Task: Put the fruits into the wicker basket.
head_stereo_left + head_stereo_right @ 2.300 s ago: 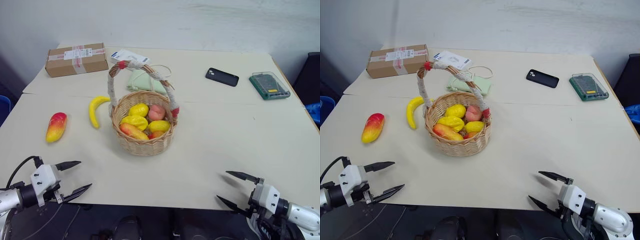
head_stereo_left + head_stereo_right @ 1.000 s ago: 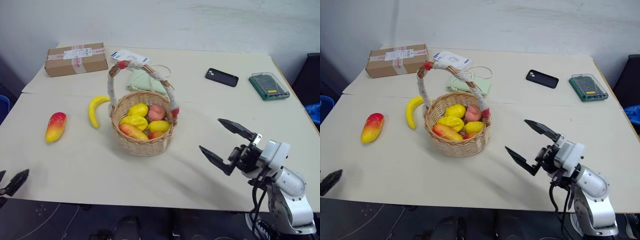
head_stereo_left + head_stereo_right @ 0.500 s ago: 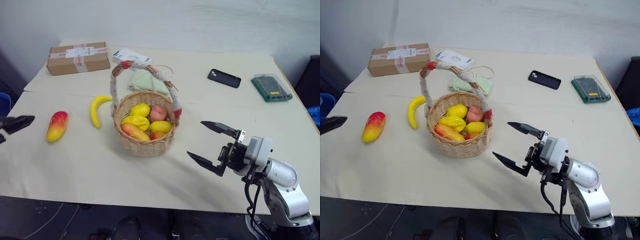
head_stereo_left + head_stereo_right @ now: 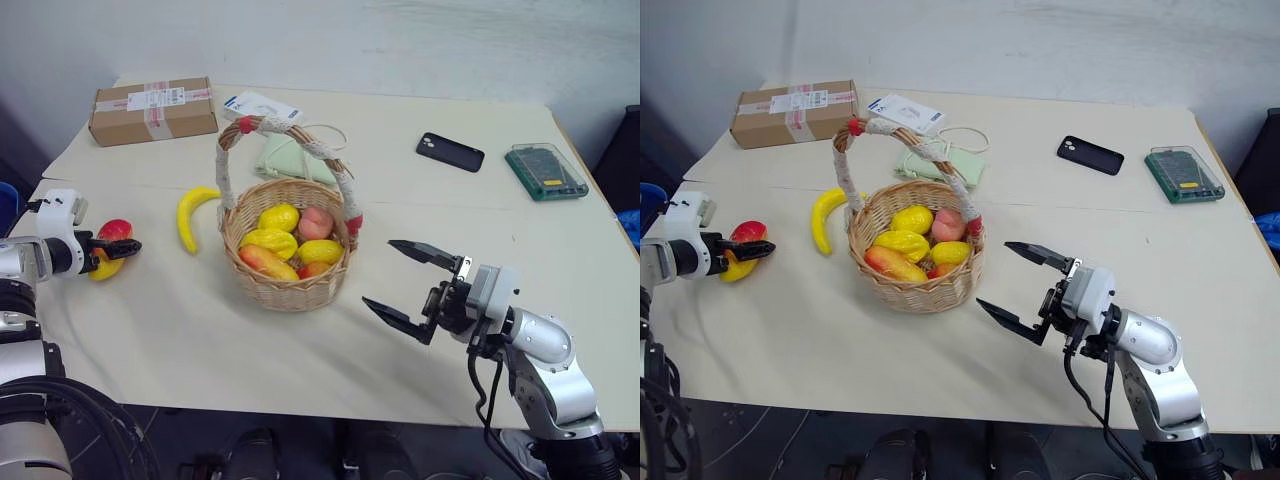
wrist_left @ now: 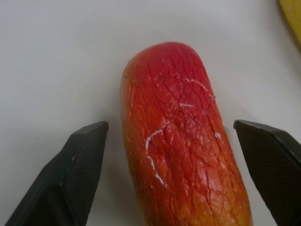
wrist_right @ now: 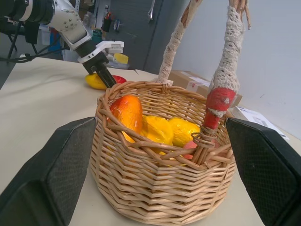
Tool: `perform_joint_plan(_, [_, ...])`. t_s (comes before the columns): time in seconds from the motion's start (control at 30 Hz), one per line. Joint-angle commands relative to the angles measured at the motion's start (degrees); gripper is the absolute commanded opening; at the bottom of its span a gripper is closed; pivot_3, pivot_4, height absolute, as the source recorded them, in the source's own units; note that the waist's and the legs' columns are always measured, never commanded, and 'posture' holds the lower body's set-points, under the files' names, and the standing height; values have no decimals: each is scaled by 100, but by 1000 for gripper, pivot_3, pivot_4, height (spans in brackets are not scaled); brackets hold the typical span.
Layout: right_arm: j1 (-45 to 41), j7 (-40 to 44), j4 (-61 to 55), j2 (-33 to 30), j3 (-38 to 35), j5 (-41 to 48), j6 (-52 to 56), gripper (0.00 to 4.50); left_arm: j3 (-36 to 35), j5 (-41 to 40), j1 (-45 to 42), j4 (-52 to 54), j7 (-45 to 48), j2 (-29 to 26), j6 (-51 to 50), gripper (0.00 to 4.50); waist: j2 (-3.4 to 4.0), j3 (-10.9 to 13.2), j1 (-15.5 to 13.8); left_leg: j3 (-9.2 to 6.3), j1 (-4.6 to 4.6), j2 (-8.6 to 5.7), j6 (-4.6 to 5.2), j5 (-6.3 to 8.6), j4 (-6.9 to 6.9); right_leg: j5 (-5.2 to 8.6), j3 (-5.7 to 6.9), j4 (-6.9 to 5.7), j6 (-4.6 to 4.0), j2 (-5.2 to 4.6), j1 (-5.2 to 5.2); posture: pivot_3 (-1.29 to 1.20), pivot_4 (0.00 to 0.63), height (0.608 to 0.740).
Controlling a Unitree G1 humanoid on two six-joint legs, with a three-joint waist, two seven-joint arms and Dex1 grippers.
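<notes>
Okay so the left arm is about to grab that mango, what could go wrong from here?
1. The left gripper straddles the mango with open jaws not yet touching it; the rounded, wrinkled fruit might squirt out as they close.
2. The wicker basket has a tall arched handle and already holds several fruits, so the mango may clip the handle or roll back out.
3. The banana lies on the table between mango and basket; a low carry could knock it.

Left arm's reaching in from the side with its left gripper (image 4: 128, 246) low over the bench and jaws spread wide apart, while the right arm's bent up from the near edge, right gripper (image 4: 398, 283) pointing inward, jaws wide open too.
</notes>
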State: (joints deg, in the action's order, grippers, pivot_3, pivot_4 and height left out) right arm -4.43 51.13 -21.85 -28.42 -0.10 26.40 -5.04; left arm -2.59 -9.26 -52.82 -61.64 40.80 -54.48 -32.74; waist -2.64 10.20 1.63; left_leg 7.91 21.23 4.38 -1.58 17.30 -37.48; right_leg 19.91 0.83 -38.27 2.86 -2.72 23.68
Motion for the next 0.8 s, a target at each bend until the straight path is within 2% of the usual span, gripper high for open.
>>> perform_joint_plan(0.03, [92,-42,-124,32,-64,22,-83,4500,-70,202,-115,-287,63,-105,233,3657,0,0,7,2,0,2,0,0,-6,0,-2,-7,0,1,0,0,150,740])
perform_joint_plan(0.2, [126,-67,-94,-38,-228,23,-125,4500,-211,193,-93,-364,737,-435,380,2118,-1,1,15,12,-5,10,-2,1,-30,-1,-13,-33,-1,8,2,0,150,740])
perform_joint_plan(0.23, [132,-63,-80,-56,-271,23,-146,4500,-243,175,-53,-353,944,-502,490,1946,-3,2,16,12,-6,11,-2,2,-32,-1,-13,-35,-2,10,2,0,150,740])
perform_joint_plan(0.3, [141,-41,-23,-131,-417,26,-209,4500,-388,44,51,-211,1426,-590,932,1900,-3,2,2,13,-4,15,-6,4,-34,-1,-12,-36,-2,14,3,0,150,740])
perform_joint_plan(0.4, [173,-103,11,-263,-763,43,-254,4500,-639,-427,581,738,3017,-818,1518,1900,-2,2,-1,16,-3,15,-5,7,-34,-1,-13,-33,-3,12,3,0,150,740])
perform_joint_plan(0.47, [251,-127,5,-340,-941,32,-283,4500,-926,-892,997,1596,3749,-1002,1204,1900,-3,2,0,17,-2,17,-3,9,-34,-1,-15,-30,-4,10,2,0,150,740])
perform_joint_plan(0.6, [423,-364,37,-384,-1431,24,-294,4500,-1019,-1603,2054,4138,4363,-1161,404,1900,2,4,-3,16,-2,21,-3,11,-34,0,-21,-30,-6,10,1,0,150,740])
perform_joint_plan(0.67, [473,-410,50,-398,-1530,43,-250,4500,-952,-2070,2085,5206,4252,-956,-188,1900,5,6,-20,14,-8,19,0,12,-37,0,-24,-33,-6,7,-8,0,150,740])
perform_joint_plan(0.73, [464,-398,67,-435,-1552,39,-203,4500,-731,-2308,1783,5909,3846,-432,-419,1900,9,6,-25,5,-13,16,8,17,-45,-3,-24,-33,-2,7,-21,0,150,740])
perform_joint_plan(0.8, [440,-391,25,-465,-1525,131,-63,4500,-424,-2242,1349,6250,3105,375,-512,1900,13,7,-26,2,-15,10,24,24,-47,-13,-28,-32,10,10,-27,0,150,740])
